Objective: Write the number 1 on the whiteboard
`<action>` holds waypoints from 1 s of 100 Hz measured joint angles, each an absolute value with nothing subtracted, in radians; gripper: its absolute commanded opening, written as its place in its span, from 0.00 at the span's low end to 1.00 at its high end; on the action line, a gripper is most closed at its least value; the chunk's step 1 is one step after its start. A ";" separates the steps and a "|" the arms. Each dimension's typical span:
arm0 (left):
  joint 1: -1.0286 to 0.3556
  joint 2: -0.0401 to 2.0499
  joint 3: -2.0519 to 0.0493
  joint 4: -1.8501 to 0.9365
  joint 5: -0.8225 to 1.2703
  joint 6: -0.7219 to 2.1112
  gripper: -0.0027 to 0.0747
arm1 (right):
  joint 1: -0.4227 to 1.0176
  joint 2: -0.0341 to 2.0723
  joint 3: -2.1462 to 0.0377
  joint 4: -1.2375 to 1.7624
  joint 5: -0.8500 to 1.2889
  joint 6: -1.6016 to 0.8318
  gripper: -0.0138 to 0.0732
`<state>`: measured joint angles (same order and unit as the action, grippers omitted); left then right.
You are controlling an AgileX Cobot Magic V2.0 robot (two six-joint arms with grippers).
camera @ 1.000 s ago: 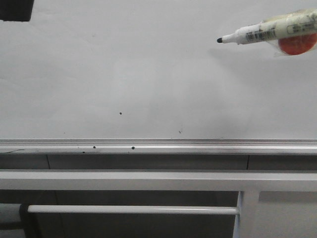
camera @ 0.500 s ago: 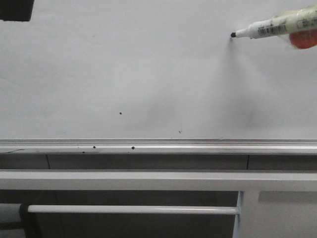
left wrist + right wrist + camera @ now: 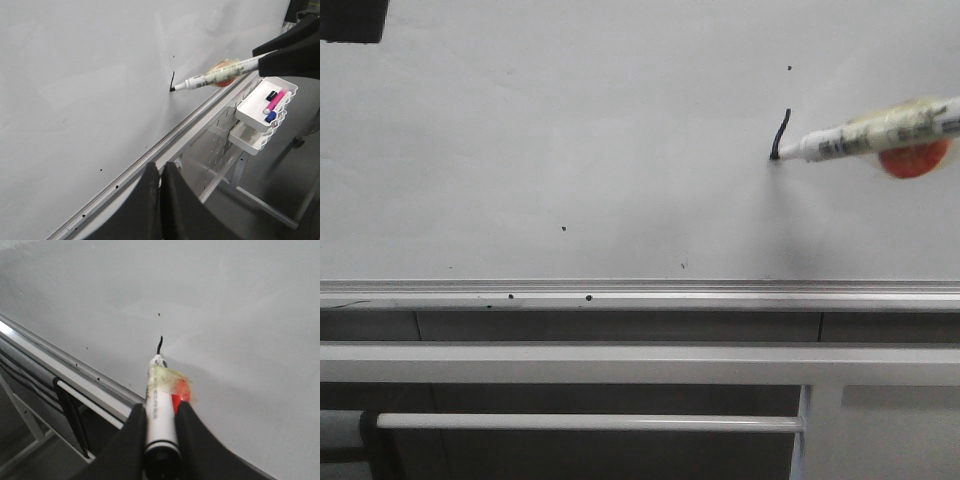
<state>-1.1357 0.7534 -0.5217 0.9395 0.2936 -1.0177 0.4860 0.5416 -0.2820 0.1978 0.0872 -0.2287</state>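
Observation:
The whiteboard (image 3: 570,140) fills the upper front view, with its silver bottom rail (image 3: 620,293). A short black stroke, the start of the number 1 (image 3: 783,133), runs down the board at upper right; a small black dot sits above it. My right gripper (image 3: 160,412) is shut on a white marker (image 3: 865,138) with tape and a red patch. The marker's tip touches the board at the stroke's lower end. The stroke also shows in the left wrist view (image 3: 172,81) and the right wrist view (image 3: 159,344). My left gripper (image 3: 160,172) is shut and empty, above the rail at upper left.
Grey metal frame bars (image 3: 620,362) run under the rail. A white tray (image 3: 265,107) with a pink marker and a blue marker hangs on the frame at the right. Tiny black specks (image 3: 564,229) dot the board.
The marker tip touched the board near the top right, then moved down, leaving a short black stroke below a dot. The left gripper has not moved.

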 measured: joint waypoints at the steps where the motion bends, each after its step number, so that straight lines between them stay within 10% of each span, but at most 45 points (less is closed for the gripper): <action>1: -1.136 0.753 -0.522 0.940 0.294 -1.018 0.01 | 0.486 0.548 -0.282 0.200 0.087 -0.229 0.11; 72: -1.136 0.753 -0.520 0.954 0.194 -0.986 0.03 | 0.659 0.519 -0.345 0.262 0.321 -0.233 0.11; 100: -1.136 0.819 -0.520 0.979 0.056 -0.878 0.67 | 0.797 0.555 -0.431 0.276 0.487 -0.233 0.11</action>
